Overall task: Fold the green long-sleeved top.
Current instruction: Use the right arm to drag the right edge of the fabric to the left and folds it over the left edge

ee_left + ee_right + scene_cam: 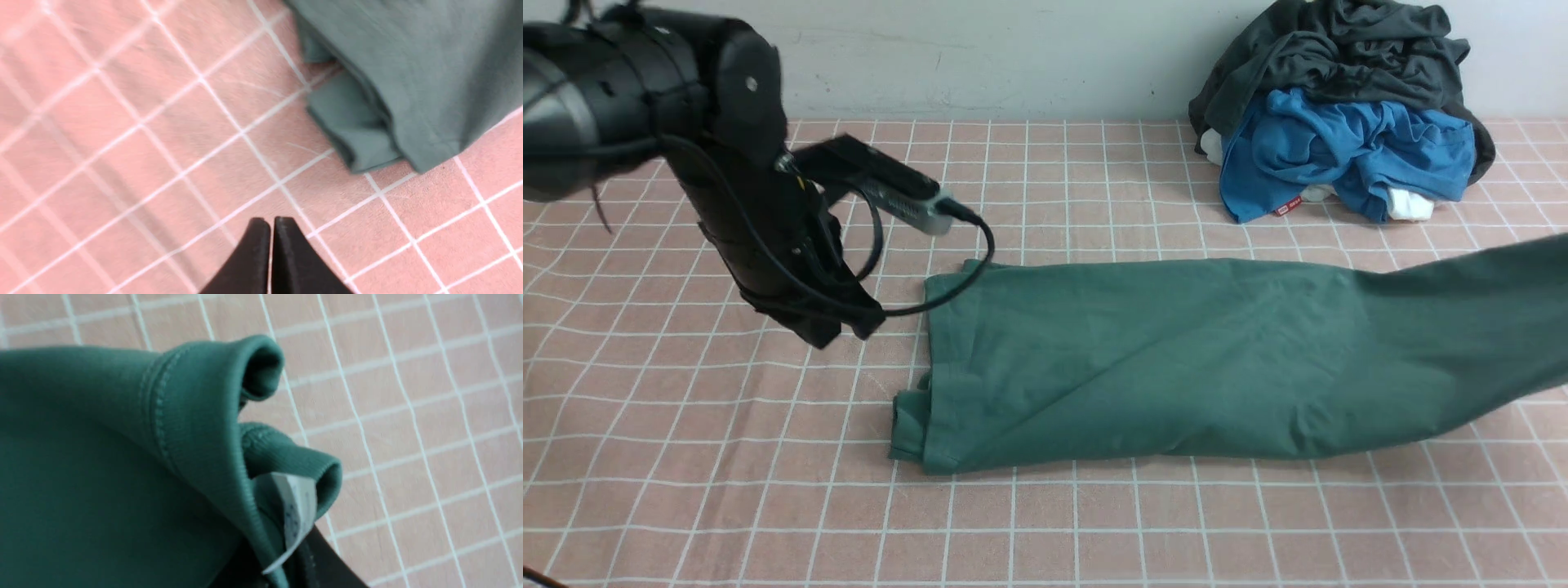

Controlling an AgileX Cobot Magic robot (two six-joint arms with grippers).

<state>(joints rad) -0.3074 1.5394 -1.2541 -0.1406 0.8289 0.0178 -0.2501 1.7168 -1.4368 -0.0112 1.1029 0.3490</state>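
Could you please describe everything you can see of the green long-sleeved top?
The green top is a soft, matte knit, folded lengthwise into a long band across the checked tablecloth. Its left end lies flat, with stacked layers showing at the near corner. Its right end rises off the cloth and leaves the front view. The right wrist view shows its stitched hem and a white label, seemingly pinched by the right gripper. The shut left gripper hangs beside the left end, not touching.
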